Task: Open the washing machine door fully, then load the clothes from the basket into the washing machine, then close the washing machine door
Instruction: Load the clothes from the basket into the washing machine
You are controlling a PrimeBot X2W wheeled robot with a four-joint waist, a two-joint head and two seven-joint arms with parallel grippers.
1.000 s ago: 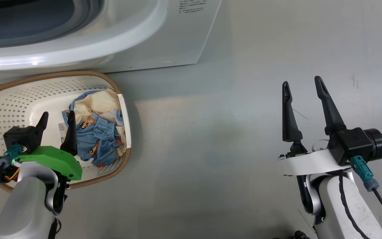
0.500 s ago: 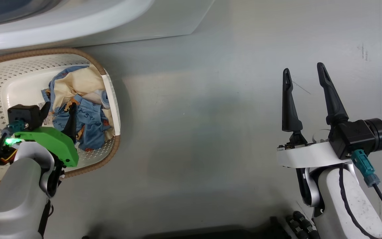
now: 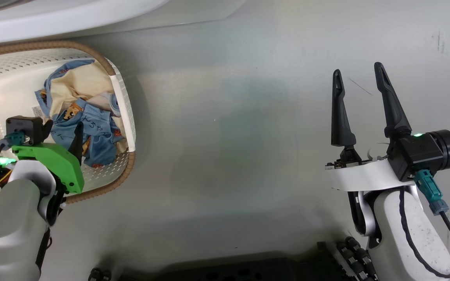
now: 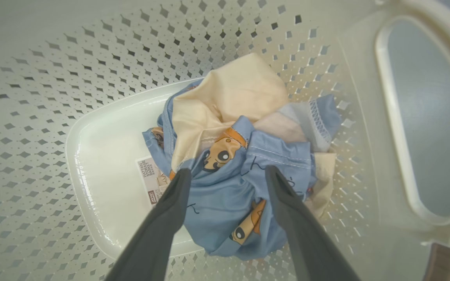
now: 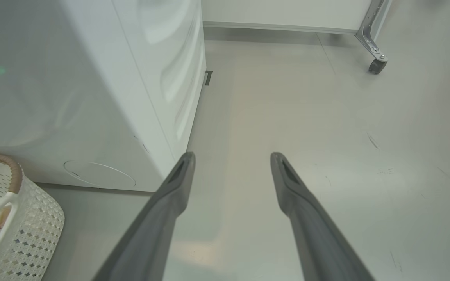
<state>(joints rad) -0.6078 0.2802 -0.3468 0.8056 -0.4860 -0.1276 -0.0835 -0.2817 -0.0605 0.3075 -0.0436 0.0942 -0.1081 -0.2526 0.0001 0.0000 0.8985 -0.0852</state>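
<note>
The cream perforated basket point(image 3: 122, 102) with a brown rim stands on the floor at the left, below the washing machine's point(image 3: 72, 19) white front. The door is almost out of view. Light blue clothes point(image 3: 88, 117) with orange figures and cream parts lie bunched at the basket's right end. My left gripper point(image 3: 64, 127) hangs open inside the basket. In the left wrist view its fingertips sit on either side of the blue fabric point(image 4: 240, 156), with the left gripper point(image 4: 229, 171) just above it and holding nothing. At the right my right gripper point(image 3: 358, 69) is open over bare floor.
The right wrist view shows the right gripper point(image 5: 233, 156) pointing along the floor beside the machine's white side point(image 5: 92, 97), with the basket's corner point(image 5: 33, 218) at the lower left. A castor leg point(image 5: 375, 50) stands far off. Grey floor point(image 3: 229, 136) lies between the arms. My dark base point(image 3: 248, 271) is at the bottom.
The head camera has tilted down, so the whole picture slid up. My left gripper has sunk deeper into the basket towards the clothes. The right arm has moved down a little.
</note>
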